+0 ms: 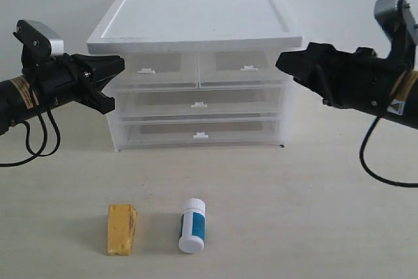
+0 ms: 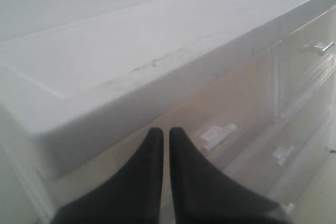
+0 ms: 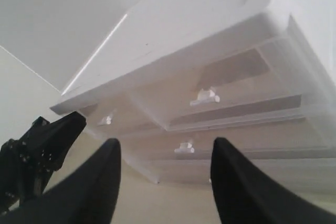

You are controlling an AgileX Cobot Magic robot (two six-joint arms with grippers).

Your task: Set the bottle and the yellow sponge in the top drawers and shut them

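Cabinet (image 1: 196, 21) between left pincer (image 2: 164, 130) together and right pincer (image 3: 165, 144) apart; yellow sponge (image 1: 121, 229) beside bottle (image 1: 192, 225) in front

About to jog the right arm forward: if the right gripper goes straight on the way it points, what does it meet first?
Most likely the front of the top right drawer, near its white tab handle, which the open right gripper roughly frames. Depth is unclear, so treat this as a guess.
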